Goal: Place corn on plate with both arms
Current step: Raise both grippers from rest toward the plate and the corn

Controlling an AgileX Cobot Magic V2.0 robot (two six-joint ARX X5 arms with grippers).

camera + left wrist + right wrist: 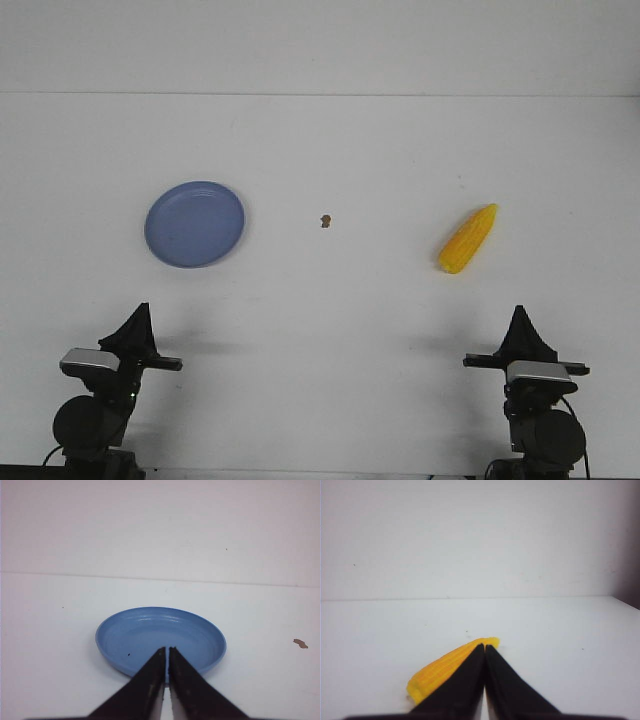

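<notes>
The yellow corn (468, 239) lies on the white table at the right, its tapered end pointing far-right. The blue plate (195, 223) sits empty at the left. My left gripper (140, 312) is shut and empty near the front edge, short of the plate (150, 630); in its wrist view its tip (166, 650) shows against the plate's middle. My right gripper (520, 314) is shut and empty near the front edge, short of the corn (437, 672); its tip (484, 647) hides part of the cob.
A tiny brown speck (325, 220) lies on the table between plate and corn; it also shows in the left wrist view (300, 643). The table's far edge meets a white wall (320, 45).
</notes>
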